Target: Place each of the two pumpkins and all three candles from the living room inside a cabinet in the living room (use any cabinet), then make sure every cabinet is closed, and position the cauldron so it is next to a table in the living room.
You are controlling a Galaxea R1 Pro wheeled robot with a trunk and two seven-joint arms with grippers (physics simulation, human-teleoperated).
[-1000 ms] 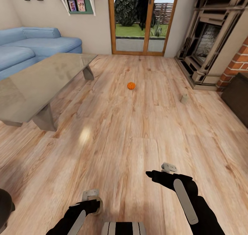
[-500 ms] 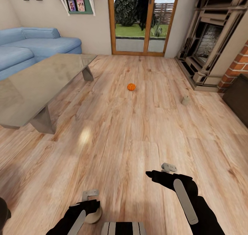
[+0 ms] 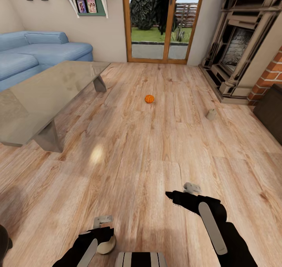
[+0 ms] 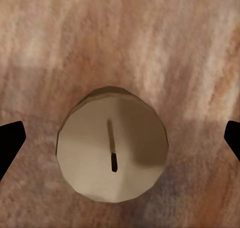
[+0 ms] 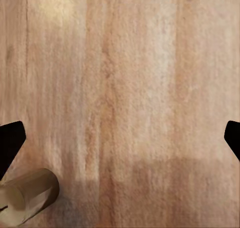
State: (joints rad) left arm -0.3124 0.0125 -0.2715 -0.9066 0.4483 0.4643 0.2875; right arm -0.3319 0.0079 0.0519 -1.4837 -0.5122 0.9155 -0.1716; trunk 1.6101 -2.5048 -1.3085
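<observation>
A beige candle (image 3: 106, 245) stands upright on the wood floor right under my left gripper (image 3: 102, 235). In the left wrist view the candle's top and wick (image 4: 112, 150) sit between the wide-apart fingertips of the open left gripper (image 4: 120, 138), with no contact. My right gripper (image 3: 174, 198) hovers open over bare floor; its wrist view catches a candle (image 5: 25, 198) at the corner. An orange pumpkin (image 3: 149, 98) lies mid-floor, farther off. Another candle (image 3: 211, 114) stands to the right near the hearth. A dark-brown cabinet (image 3: 272, 110) edge shows at far right. The glass coffee table (image 3: 47, 91) is at left.
A blue sofa (image 3: 43, 49) sits behind the table. A fireplace (image 3: 239, 47) with a brick side fills the right back corner, and a glass door (image 3: 162, 24) is at the back. A black rounded shape (image 3: 3, 243) is cut off at the lower left edge.
The whole view has shifted a little, so the camera moved. The candle now shows more fully below the left gripper. The right arm sits slightly higher.
</observation>
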